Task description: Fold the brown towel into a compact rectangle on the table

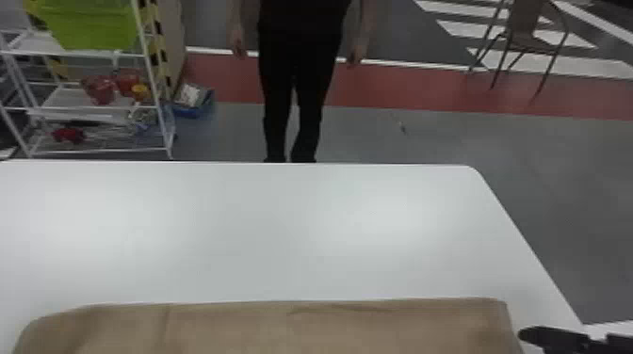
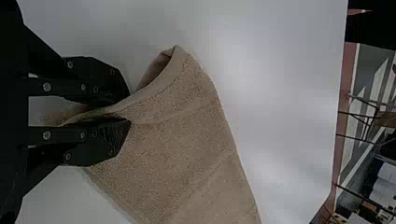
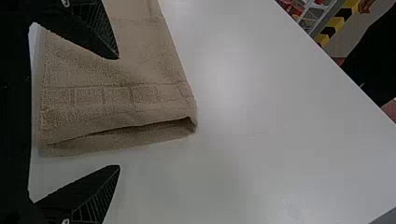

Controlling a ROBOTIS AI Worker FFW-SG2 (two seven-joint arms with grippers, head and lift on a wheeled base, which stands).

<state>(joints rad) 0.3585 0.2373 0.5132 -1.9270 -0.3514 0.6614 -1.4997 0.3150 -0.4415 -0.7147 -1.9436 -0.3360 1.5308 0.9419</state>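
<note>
Brown towel (image 1: 282,325): soft, light load; favouring a hold through the end layers.
In the head view, we are seeing it lying across the near part of the white table (image 1: 282,226). In the left wrist view, we are clamping the left gripper (image 2: 129,108) on its puckered end; the pile is bending readily, so we are expecting good grip and no fragility. In the right wrist view, we are holding the right gripper's (image 3: 118,112) fingers wide apart at the folded end; we are advising a deep bite, lest layers slip.

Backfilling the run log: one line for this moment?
left gripper: shut on brown towel | right gripper: open at towel's other end | towel: layered on table
</note>
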